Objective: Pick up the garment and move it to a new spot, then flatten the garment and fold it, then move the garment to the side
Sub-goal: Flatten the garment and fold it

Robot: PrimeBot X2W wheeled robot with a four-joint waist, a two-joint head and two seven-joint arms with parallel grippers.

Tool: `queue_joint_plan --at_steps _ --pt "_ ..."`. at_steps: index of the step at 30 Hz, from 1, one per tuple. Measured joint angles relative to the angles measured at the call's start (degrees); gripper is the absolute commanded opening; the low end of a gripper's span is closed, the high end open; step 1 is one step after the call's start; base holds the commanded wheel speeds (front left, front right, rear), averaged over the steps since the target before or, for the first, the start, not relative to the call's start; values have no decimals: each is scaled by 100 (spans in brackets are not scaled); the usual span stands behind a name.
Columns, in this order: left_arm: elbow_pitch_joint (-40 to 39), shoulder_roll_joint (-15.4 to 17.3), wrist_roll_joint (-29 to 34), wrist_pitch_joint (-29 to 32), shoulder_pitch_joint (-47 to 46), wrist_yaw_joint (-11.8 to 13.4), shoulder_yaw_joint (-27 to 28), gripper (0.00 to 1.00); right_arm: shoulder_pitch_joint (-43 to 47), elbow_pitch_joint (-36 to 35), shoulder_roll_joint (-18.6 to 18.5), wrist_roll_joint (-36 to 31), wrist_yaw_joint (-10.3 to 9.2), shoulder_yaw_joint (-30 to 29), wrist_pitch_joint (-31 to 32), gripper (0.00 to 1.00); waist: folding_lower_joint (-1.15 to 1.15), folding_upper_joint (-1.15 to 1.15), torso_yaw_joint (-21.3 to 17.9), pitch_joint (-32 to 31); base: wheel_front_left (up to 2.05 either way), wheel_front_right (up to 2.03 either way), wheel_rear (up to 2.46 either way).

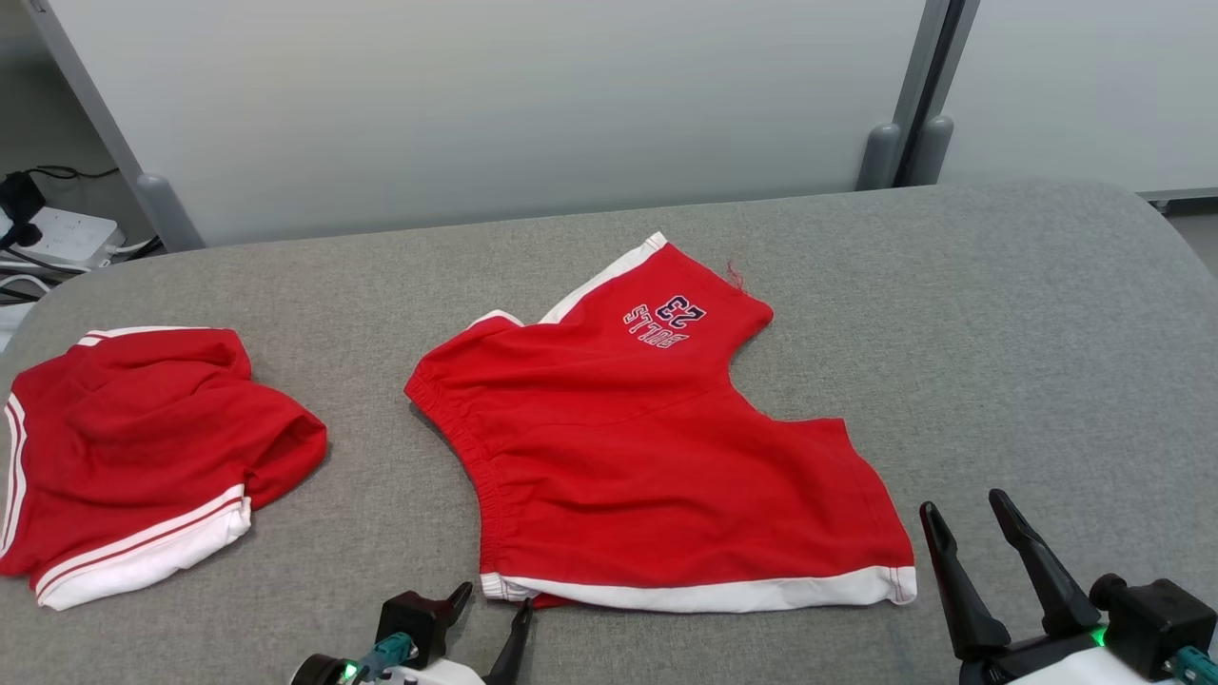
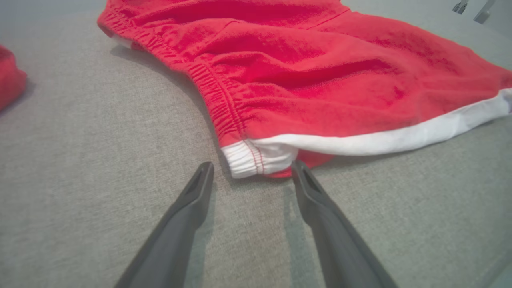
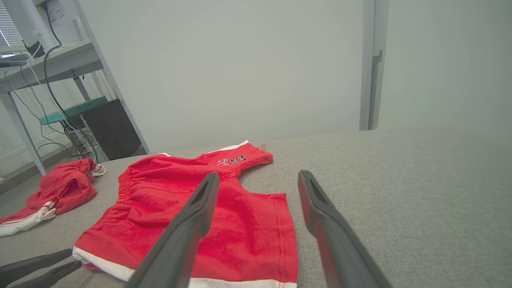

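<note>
One table (image 1: 999, 314): grey woven cloth covers it; it runs across the head view, with a pale wall panel behind it.
Garment (image 1: 647, 447): red shorts, spread fairly flat in the middle of the table. The elastic waistband faces the robot's left, one leg reaches toward the far side, and the other lies along the near side with a white band on its edge.
Second garment (image 1: 143, 447): also red with white stripes, bunched in a heap at the left end of the table, well apart from the shorts.
Right gripper (image 1: 963, 504): fingers spread wide, nothing between them. In the head view it stands just beside the shorts' near right corner, to the right of the white band and not touching it. In the right wrist view the fingers point across the near leg toward the far wall.
Left gripper (image 1: 495, 597): fingers apart and empty, low at the shorts' near left corner. In the left wrist view the white corner, where waistband meets band, lies just ahead of the gap between the two fingertips. One tip is at the cloth's edge; whether it touches cannot be told.
Print (image 1: 666, 319): dark lettering "BULLS 23" on the far leg, upside down from the robot's side.
Loose thread (image 1: 735, 276): a short red fray at the far leg's hem.
</note>
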Motion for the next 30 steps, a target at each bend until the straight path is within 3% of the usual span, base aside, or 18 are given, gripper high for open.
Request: queue_joint_plan --at_steps 7,12,18,20,22,23,24,25,30 --pt "444 -12 -21 -70 -220 4 -25 100 -1 1 -35 1 0 10 0 100 0 0 -42 -22 0 0 0" --pt "672 -26 -110 -158 -254 -23 -103 93 -1 1 -78 55 0 36 0 100 0 0 -56 -50 0 0 0" --pt "782 -46 -123 -274 -464 -90 -233 92 -1 2 -123 62 0 64 0 100 0 0 -64 -60 0 0 0" --pt "816 -49 -130 -312 -485 -96 -258 80 -2 2 -125 62 0 71 0 100 0 0 -63 -57 0 0 0" --pt "875 -49 -140 -313 -515 -101 -300 46 -2 2 -126 62 0 69 0 100 0 0 -60 -51 0 0 0" --pt "892 -48 -157 -314 -545 -127 -327 35 -4 2 -127 60 0 69 0 100 0 0 -60 -50 0 0 0" --pt "890 -48 -162 -326 -570 -147 -342 11 -7 2 -129 60 0 69 0 100 0 0 -60 -49 0 0 0" --pt "890 -53 -163 -359 -583 -149 -350 0 -10 2 -130 60 0 69 0 100 0 0 -60 -48 0 0 0" --pt "865 -54 -164 -368 -594 -197 -403 0 -12 15 -135 60 0 75 0 100 0 0 -50 -46 0 0 0"
